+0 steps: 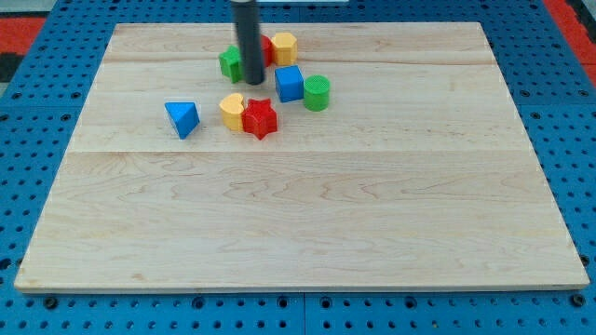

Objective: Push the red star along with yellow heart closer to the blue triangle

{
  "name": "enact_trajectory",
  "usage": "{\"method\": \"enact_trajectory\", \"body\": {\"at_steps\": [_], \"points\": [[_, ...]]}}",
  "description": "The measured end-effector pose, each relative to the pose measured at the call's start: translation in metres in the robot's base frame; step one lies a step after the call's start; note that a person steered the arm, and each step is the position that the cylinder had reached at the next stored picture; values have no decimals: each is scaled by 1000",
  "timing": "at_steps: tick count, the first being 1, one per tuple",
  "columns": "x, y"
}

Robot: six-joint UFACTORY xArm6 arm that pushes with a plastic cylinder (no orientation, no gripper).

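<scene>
Camera view: red star (261,118) touches yellow heart (233,110) near tabletop (307,214) top edge, blue triangle (182,118) beside. Tip (252,81) above them; no gripper, nothing grasped.

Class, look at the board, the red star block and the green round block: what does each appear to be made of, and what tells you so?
Pale wooden board: light wood, matte, with visible grain and plank seams. Red star block: probably plastic, given its uniform saturated colour and slight sheen. Green round block: likely plastic too, with fine ridges on top, perhaps from printing or moulding.
</scene>
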State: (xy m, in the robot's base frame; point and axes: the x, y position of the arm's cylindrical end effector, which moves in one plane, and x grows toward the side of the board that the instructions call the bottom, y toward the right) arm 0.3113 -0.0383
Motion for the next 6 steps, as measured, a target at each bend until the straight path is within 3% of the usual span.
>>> {"method": "enact_trajectory", "body": {"at_steps": [2, 4, 6], "points": [[36, 74], [82, 61], [72, 12]]}}
